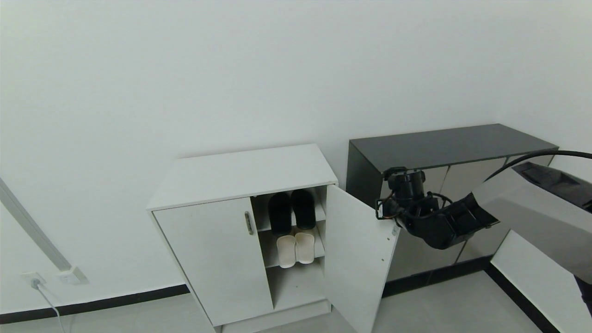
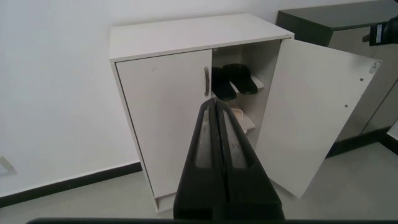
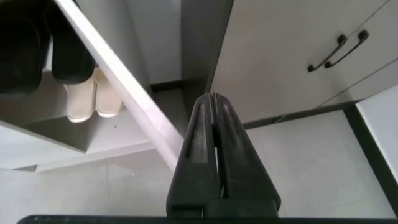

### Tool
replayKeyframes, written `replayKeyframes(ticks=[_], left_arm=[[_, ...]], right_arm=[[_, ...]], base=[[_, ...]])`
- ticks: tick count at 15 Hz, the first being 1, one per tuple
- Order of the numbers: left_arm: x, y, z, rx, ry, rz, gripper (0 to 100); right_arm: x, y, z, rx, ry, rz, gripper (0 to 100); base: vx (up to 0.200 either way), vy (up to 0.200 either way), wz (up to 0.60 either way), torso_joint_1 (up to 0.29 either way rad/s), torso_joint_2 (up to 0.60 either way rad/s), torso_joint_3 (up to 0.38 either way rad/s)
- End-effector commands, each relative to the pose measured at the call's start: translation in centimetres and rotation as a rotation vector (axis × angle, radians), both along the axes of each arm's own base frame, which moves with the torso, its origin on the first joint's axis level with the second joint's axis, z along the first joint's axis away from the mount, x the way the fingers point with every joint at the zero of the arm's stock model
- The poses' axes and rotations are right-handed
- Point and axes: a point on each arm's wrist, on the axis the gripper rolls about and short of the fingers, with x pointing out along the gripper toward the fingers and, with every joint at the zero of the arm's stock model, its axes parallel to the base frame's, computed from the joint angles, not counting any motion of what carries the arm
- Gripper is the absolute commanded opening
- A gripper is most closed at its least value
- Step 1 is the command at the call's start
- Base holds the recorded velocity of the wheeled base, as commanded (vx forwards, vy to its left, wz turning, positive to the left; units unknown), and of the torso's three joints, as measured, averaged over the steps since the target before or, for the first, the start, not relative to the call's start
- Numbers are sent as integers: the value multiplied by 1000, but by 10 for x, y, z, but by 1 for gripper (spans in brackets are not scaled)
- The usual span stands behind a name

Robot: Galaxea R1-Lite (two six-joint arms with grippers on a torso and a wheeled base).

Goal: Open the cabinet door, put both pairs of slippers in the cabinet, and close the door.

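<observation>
Both pairs of slippers sit inside the white cabinet point(image 1: 240, 173): the black slippers point(image 1: 292, 210) on the upper shelf, the white slippers point(image 1: 295, 249) on the shelf below, toes toward the room. The right-hand door point(image 1: 358, 259) stands wide open, and the left-hand door point(image 1: 217, 259) is closed, its handle point(image 1: 249, 223) at the inner edge.

The right claw point(image 1: 385, 213) hangs at the open door's upper outer corner, on the side facing a dark cabinet point(image 1: 444, 145). Its fingers are pressed together on nothing, and whether they touch the panel cannot be told. The left claw point(image 2: 214, 106), also pinched closed and empty, is held back in front of the closed door.

Only the closing appears to remain, and the risks lie there. A closed claw pushing so near the door's free corner could slide off the edge and leave the door ajar. The white slippers seem to reach the shelf's front lip, so the swinging door might catch them and stop short. A hard shove could bounce the door back open.
</observation>
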Motion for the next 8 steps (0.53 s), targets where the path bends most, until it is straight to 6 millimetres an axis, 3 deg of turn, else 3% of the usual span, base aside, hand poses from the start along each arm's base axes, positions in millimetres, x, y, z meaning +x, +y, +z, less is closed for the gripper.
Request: replayKeyframes(ticks=[1, 8], left_arm=[[0, 0, 0, 0, 0, -1, 0], [0, 0, 0, -1, 0, 0, 0]], right_arm=[[0, 0, -6, 0, 15, 11, 0], [2, 1, -20, 13, 48, 15, 0]], base=[[0, 0, 0, 0, 0, 0], [0, 0, 0, 0, 0, 0]])
